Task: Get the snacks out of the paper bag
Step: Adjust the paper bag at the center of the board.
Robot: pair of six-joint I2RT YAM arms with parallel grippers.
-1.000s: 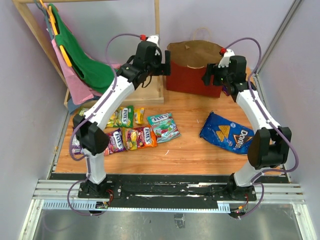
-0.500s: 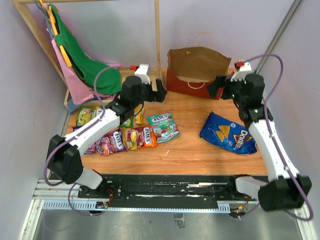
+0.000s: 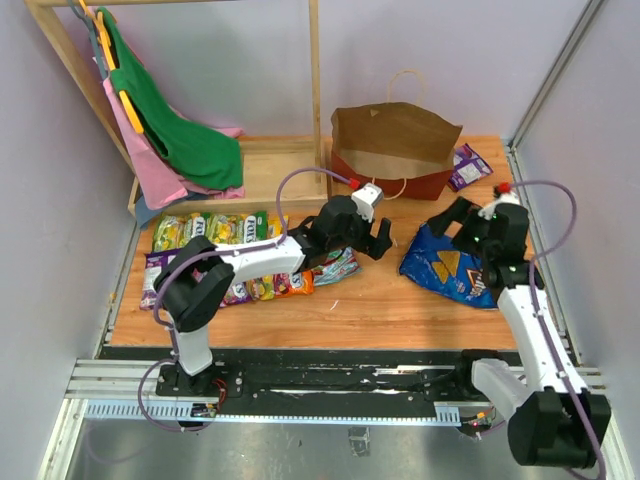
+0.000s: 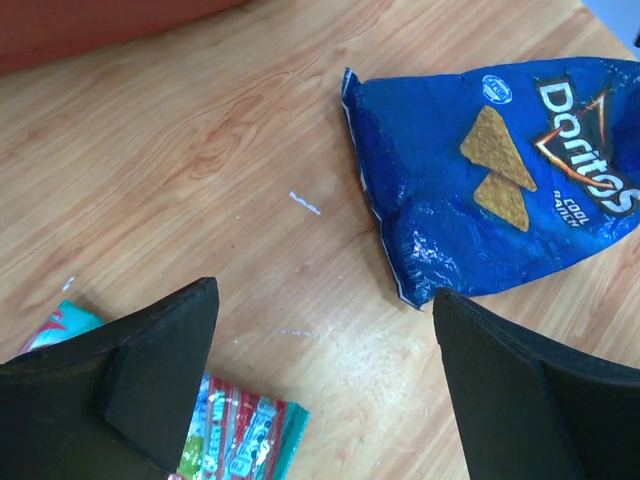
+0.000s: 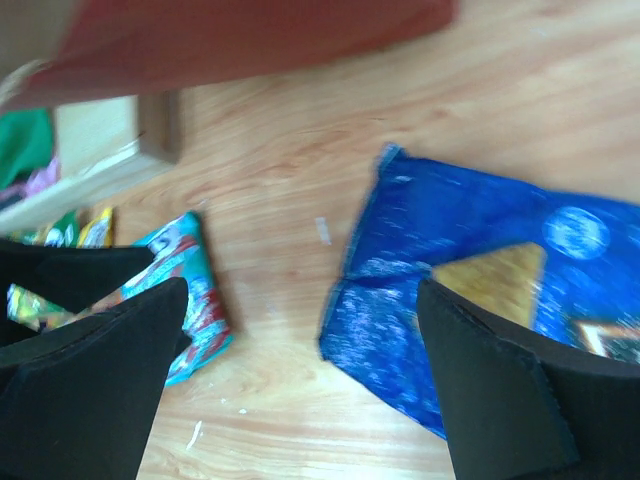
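Wooden table (image 3: 360,300). Packets (image 3: 215,235): rowed left of left gripper (image 3: 378,243), spread, empty. Doritos (image 3: 450,265): under right gripper (image 3: 455,225), spread, empty. Stray packet (image 3: 468,165): beyond it. Bag (image 3: 395,150): behind both, contents hidden, likely emptied.

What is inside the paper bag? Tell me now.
Only the paper bag's brown inner wall shows. Its floor, and anything lying there, is hidden behind the red front side.
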